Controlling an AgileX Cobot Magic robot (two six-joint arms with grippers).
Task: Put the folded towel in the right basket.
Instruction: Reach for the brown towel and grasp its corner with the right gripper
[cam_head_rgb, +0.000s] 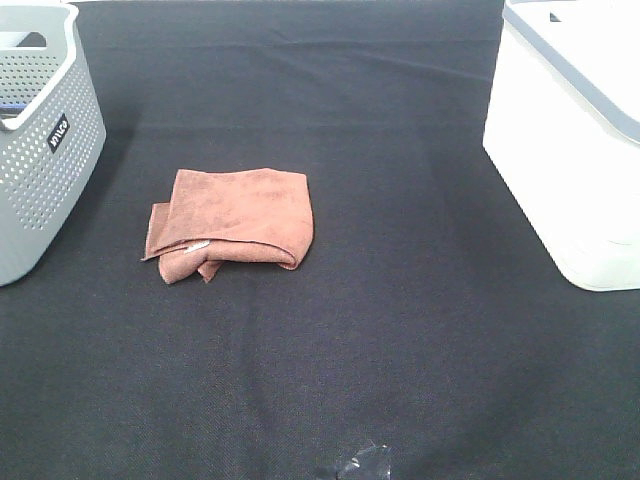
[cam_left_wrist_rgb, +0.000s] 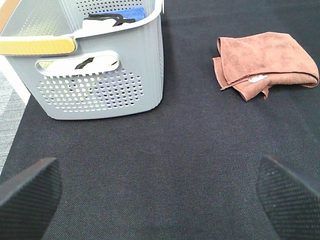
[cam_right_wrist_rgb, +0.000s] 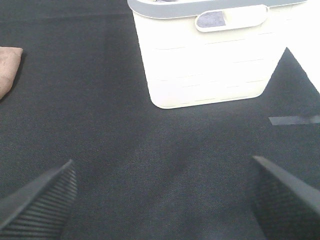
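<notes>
A folded rust-brown towel (cam_head_rgb: 234, 222) lies on the black cloth left of the middle; it also shows in the left wrist view (cam_left_wrist_rgb: 265, 64) and, as an edge, in the right wrist view (cam_right_wrist_rgb: 9, 70). The right basket (cam_head_rgb: 575, 140) is white with a grey rim and stands at the right edge; it also shows in the right wrist view (cam_right_wrist_rgb: 210, 55). Neither gripper shows in the exterior high view. My left gripper (cam_left_wrist_rgb: 160, 200) is open and empty, well short of the towel. My right gripper (cam_right_wrist_rgb: 165, 200) is open and empty, facing the white basket.
A grey perforated basket (cam_head_rgb: 40, 140) stands at the left edge; in the left wrist view (cam_left_wrist_rgb: 95, 65) it holds some items. A strip of tape (cam_right_wrist_rgb: 292, 120) lies on the cloth beside the white basket. A small shiny scrap (cam_head_rgb: 362, 464) lies at the front edge.
</notes>
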